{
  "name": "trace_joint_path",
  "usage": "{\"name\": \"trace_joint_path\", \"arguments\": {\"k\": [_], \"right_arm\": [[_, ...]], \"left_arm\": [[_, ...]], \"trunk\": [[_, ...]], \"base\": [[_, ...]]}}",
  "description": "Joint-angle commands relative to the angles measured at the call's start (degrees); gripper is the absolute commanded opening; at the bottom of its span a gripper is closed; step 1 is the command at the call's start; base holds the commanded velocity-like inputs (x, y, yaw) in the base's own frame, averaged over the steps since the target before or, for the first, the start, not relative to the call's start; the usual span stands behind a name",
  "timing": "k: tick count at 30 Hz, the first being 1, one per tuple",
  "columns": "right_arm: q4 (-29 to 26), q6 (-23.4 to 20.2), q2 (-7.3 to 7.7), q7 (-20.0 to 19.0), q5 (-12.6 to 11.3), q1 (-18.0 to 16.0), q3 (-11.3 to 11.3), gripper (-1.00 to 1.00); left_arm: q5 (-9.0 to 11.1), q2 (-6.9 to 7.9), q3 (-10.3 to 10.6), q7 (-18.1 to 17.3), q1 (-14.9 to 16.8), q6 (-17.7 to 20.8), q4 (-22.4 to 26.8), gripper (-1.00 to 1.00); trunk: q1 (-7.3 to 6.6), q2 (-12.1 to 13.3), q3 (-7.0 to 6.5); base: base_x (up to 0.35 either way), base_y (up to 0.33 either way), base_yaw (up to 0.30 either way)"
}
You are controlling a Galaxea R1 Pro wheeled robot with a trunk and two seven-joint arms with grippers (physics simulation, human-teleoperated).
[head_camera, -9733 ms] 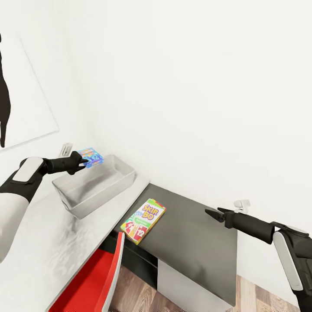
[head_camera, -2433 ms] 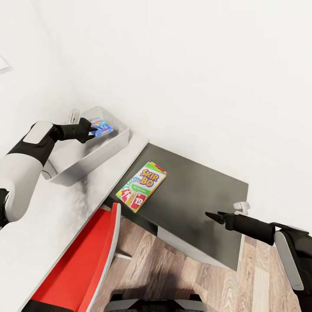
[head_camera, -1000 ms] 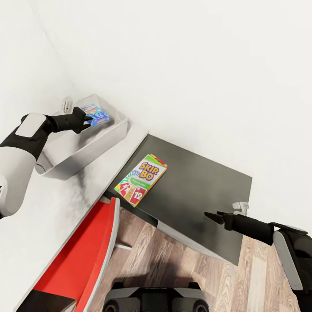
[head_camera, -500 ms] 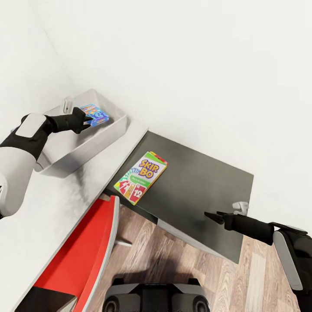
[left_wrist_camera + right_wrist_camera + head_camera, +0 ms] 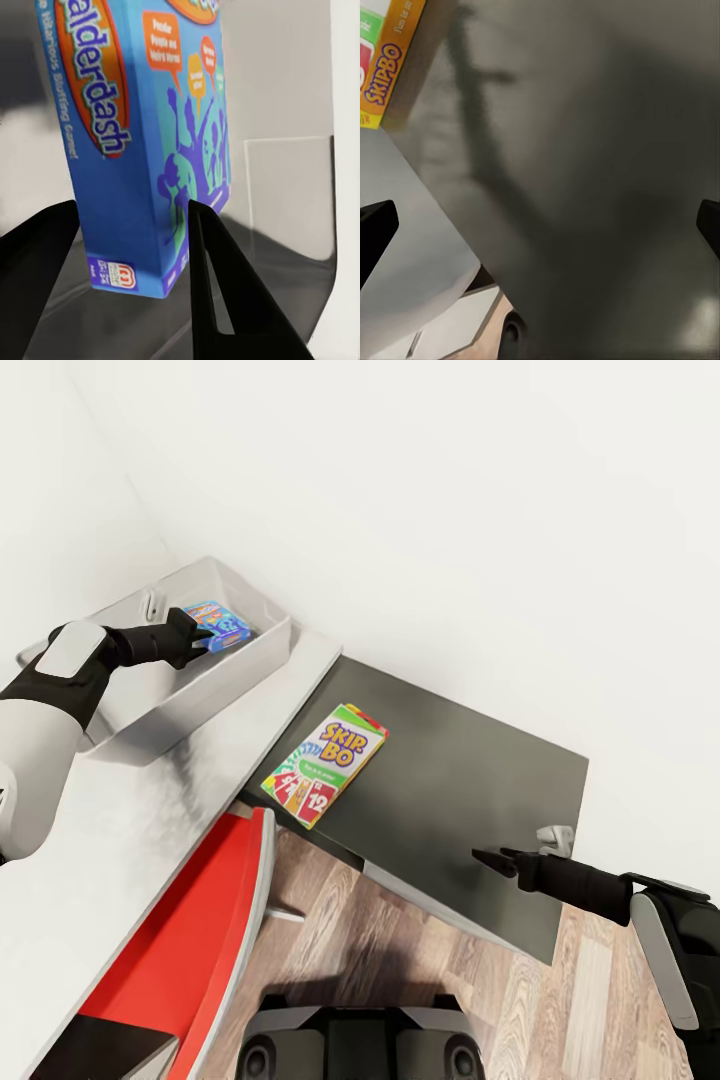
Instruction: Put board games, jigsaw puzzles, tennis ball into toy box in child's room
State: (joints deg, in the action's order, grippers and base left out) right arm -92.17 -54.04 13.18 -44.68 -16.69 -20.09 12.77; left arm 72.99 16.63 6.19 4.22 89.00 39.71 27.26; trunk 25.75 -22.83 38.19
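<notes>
- The left gripper (image 5: 200, 632) clamped the blue Balderdash box (image 5: 142, 142) over the toy box (image 5: 235, 670).
- The right gripper (image 5: 490, 857) hung spread and empty, well apart from the Skip-Bo box (image 5: 325, 764).

The left gripper (image 5: 203, 632) (clamping the blue game (image 5: 218, 625)) has moved over the toy box (image 5: 262, 650).

The left arm reached forward, its gripper (image 5: 200, 635) clamped with both fingers (image 5: 217, 285) pressed inward. The right arm extended low, its gripper (image 5: 490, 857) spread wide apart.
</notes>
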Motion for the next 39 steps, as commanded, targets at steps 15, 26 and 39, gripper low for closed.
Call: {"name": "trace_joint_path", "arguments": {"k": [15,26,39], "right_arm": [[0.0,-0.3,0.00,-0.3,0.1,0.0,0.0,1.00],[0.0,-0.3,0.00,-0.3,0.1,0.0,0.0,1.00],[0.0,-0.4,0.00,-0.3,0.1,0.0,0.1,1.00]], "left_arm": [[0.6,0.13,0.4,0.5,0.0,-0.4,0.1,1.00],[0.6,0.34,0.4,0.5,0.0,-0.4,0.1,1.00],[0.6,0.47,0.4,0.9,0.0,-0.3,0.1,1.00]], "trunk": [[0.03,-0.1,0.29],[0.03,-0.1,0.30],[0.03,-0.1,0.31]], "base": [[0.000,0.000,0.000],[0.000,0.000,0.000],[0.000,0.000,0.000]]}}
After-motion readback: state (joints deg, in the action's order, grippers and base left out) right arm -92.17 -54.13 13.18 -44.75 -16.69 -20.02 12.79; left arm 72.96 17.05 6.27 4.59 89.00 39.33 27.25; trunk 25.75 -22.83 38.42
